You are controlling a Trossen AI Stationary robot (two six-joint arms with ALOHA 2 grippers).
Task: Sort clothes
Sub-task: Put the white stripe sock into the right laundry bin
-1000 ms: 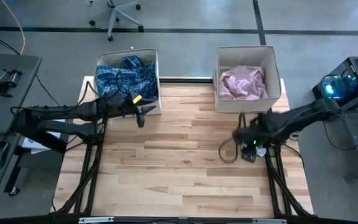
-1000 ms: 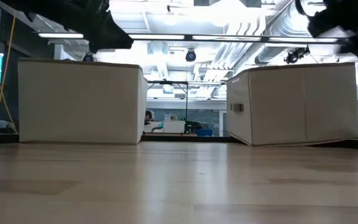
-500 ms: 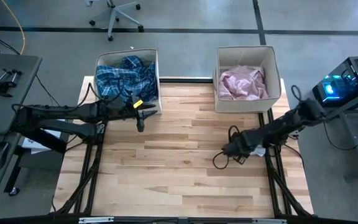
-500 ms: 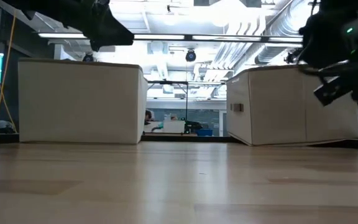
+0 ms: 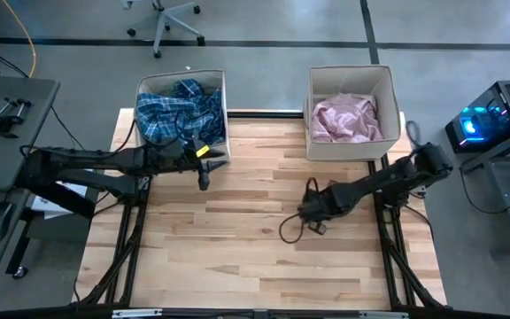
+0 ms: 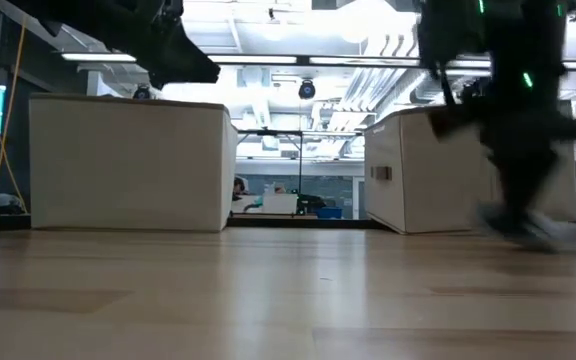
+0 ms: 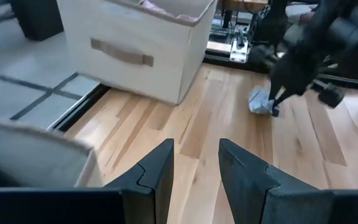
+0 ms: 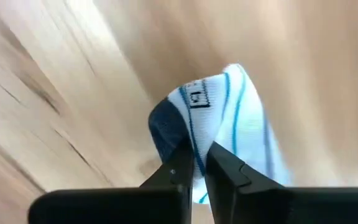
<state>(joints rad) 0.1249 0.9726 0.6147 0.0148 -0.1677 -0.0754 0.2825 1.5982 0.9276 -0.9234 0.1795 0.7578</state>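
Your right gripper (image 8: 196, 163) is clamped on a small white sock with teal stripes and a dark blue toe (image 8: 229, 124), low over the light wooden slatted table (image 5: 237, 266), toward its right middle. In the left wrist view the sock (image 7: 260, 101) shows as a pale bundle at that gripper's tip, down at the boards.

Your left gripper (image 7: 194, 168) waits with its jaws parted and nothing between them, at the front corner of the left beige fabric box (image 5: 219, 151), which holds the blue-white plaid shirt (image 5: 180, 111). The right beige fabric box (image 5: 350, 149) holds the pale pink garment (image 5: 348, 118) and stands just behind the right arm. A loop of dark cable (image 5: 289, 230) hangs by the right gripper over the table. The boards between the two arms lie open.
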